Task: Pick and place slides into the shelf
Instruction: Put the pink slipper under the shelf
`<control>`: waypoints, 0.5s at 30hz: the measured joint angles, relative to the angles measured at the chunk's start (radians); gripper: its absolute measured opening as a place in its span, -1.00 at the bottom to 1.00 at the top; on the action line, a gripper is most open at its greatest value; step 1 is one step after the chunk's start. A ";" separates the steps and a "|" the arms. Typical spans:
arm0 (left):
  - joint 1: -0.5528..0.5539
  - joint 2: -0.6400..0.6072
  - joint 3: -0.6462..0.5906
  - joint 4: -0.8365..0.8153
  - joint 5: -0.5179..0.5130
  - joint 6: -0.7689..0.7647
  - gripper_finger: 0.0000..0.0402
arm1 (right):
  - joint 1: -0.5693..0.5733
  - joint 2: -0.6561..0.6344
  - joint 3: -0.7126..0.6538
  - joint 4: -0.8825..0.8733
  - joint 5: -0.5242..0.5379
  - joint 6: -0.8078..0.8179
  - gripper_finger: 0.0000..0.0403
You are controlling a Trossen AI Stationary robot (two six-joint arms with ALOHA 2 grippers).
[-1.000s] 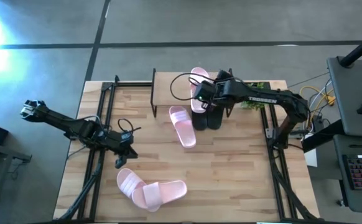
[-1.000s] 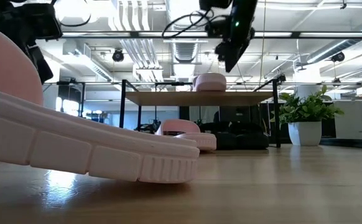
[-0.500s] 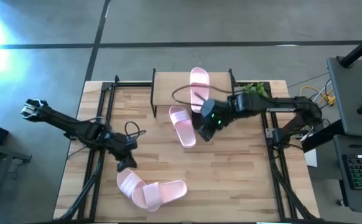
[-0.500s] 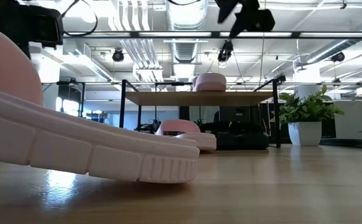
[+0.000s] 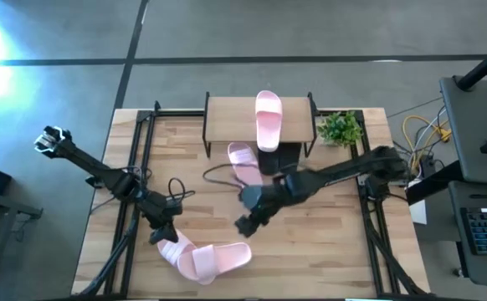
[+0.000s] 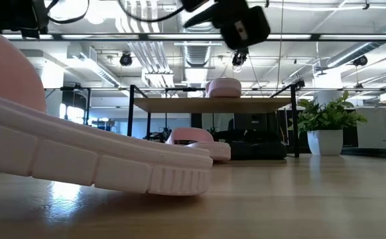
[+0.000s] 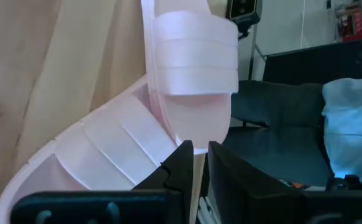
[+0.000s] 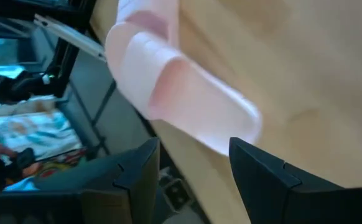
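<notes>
One pale pink slide (image 5: 268, 120) is placed lengthwise on the wood top of the shelf (image 5: 227, 119), at the far side of the table (image 5: 327, 242). Beneath and in front of the shelf, a second pink slide (image 5: 242, 158) and the black slides (image 5: 287, 155) are seen. Two further pink slides (image 5: 202, 256) are stacked crosswise near the front edge of the table, one across the other.

The right gripper (image 5: 245, 224) is positioned over mid-table, near the stacked pair; its jaws are partly open and nothing is held between them, with a pink slide (image 8: 181, 93) visible ahead of them. The left gripper (image 5: 163, 235) is located just beside the stacked pair, its jaws nearly closed and empty, with a narrow gap between the fingers (image 7: 180, 168). A potted plant (image 5: 340, 128) is stationed beside the shelf.
</notes>
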 joint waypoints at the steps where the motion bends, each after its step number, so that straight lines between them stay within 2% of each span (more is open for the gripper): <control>1: -0.006 0.000 -0.001 -0.001 -0.004 0.000 -0.82 | 0.009 0.023 0.000 0.039 -0.007 0.021 -0.08; 12: -0.056 -0.014 -0.034 -0.014 -0.022 0.007 -0.82 | 0.040 0.277 0.000 0.552 -0.018 0.234 -0.08; 15: -0.065 -0.013 -0.037 -0.015 -0.023 0.007 -0.82 | 0.046 0.313 0.000 0.614 -0.028 0.269 -0.07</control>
